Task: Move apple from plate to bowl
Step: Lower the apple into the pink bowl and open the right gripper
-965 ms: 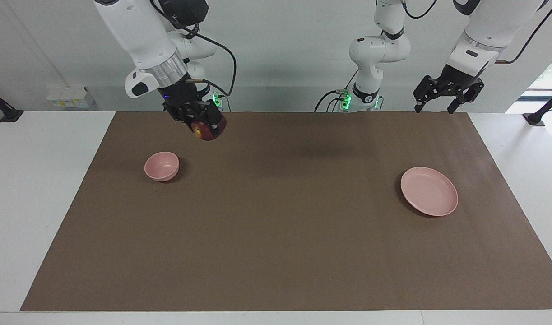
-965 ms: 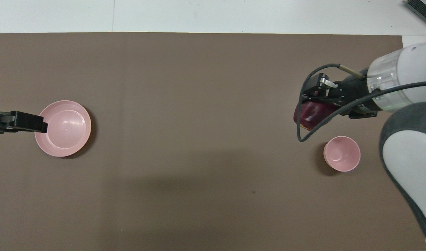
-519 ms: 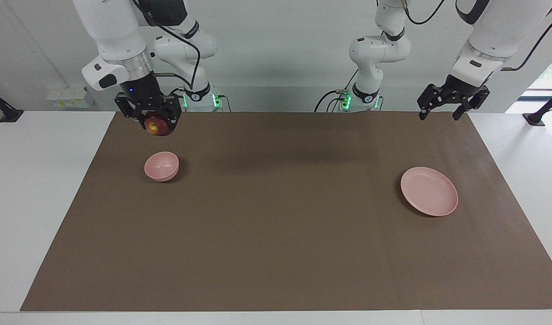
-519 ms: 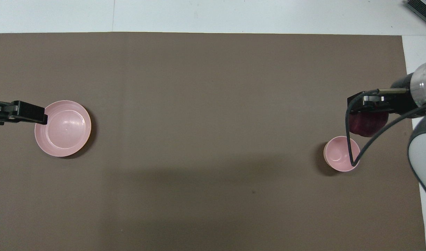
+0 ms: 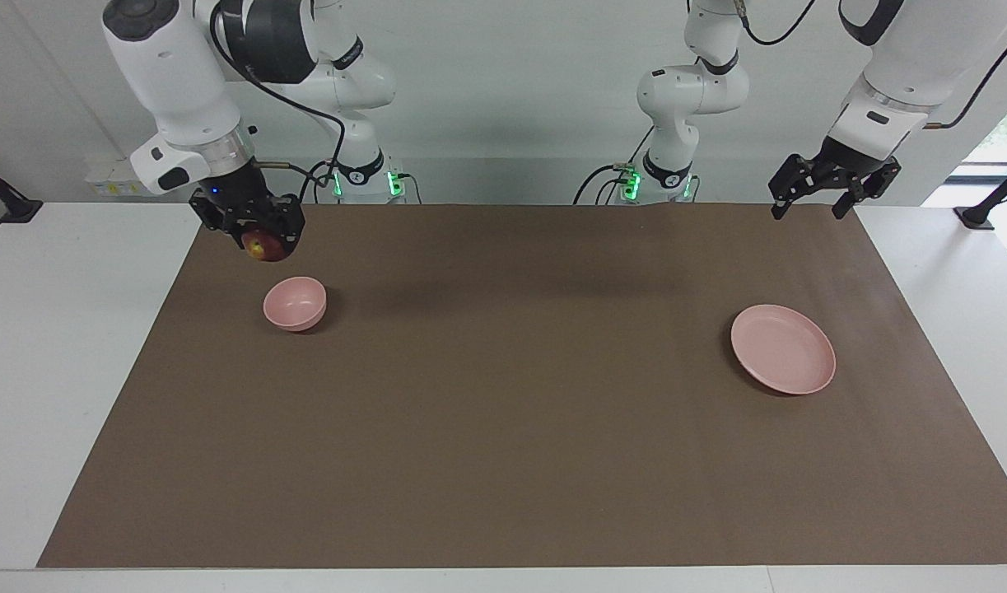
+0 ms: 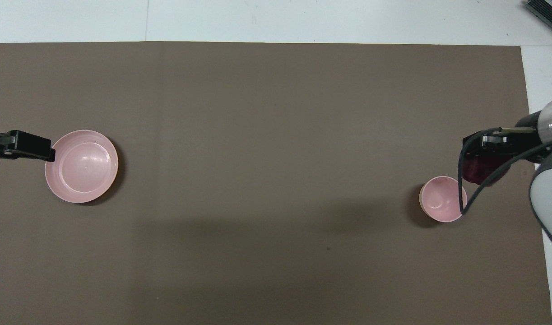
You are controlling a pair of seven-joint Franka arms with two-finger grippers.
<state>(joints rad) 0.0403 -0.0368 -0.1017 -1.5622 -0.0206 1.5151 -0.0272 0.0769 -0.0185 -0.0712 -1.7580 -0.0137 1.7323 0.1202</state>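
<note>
Right gripper (image 5: 260,245) clenched on the apple (image 5: 262,245), raised in the air just off the bowl (image 5: 295,304)

The apple sits between the right gripper's fingers, its yellowish patch showing, above the brown mat (image 5: 503,428) at the right arm's end of the table; the pale pink bowl stands empty on the mat below and a little to one side of that gripper, toward the middle of the table, not touched. The left gripper (image 5: 813,200) hangs with its fingers spread and nothing in them, over the mat's edge at the left arm's end; the pink plate (image 5: 783,348) lies bare on the mat below it, farther from the robots
</note>
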